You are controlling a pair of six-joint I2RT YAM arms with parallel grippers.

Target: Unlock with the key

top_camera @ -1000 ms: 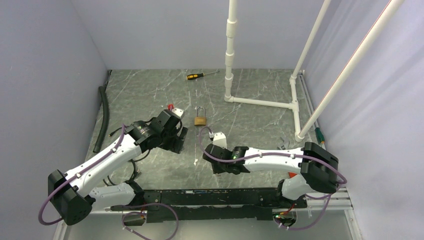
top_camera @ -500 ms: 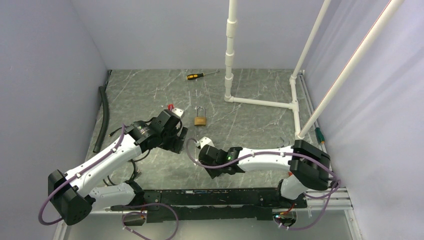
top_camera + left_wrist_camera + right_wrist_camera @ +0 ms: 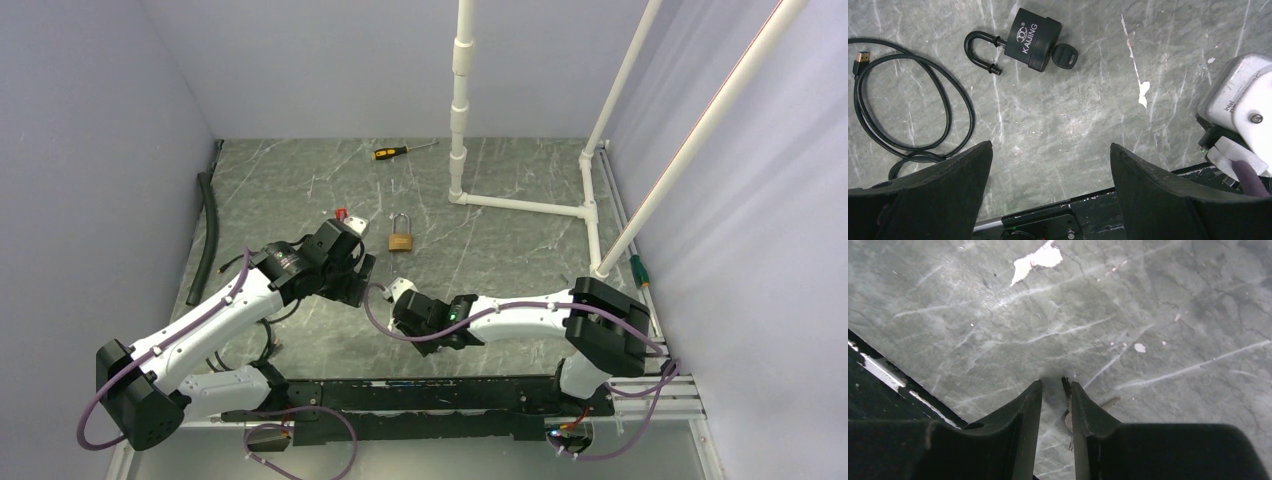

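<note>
Now the right tool (image 3: pixel 1055 390) has slid leftward over the grey marbled tabletop (image 3: pixel 1073 115), ending to the right of the black metal padlock (image 3: pixel 1032 37); its fingers (image 3: pixel 1023 425) stand pinched narrow at the surface beside a thin metal sliver (image 3: pixel 1068 417), and I cannot tell whether they grip it. A black-headed key (image 3: pixel 1064 56) already sits in that padlock's base, its shackle already open, so picking up the sliver looks next. Above the padlock hangs the left tool (image 3: pixel 1050 150), spread wide and empty.

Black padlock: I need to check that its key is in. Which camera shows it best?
Left wrist: the black padlock lies in full sight on the table, lettering readable, key in its base. In the top external view I cannot find it; only a brass padlock shows. Right wrist shows none of it.
</note>
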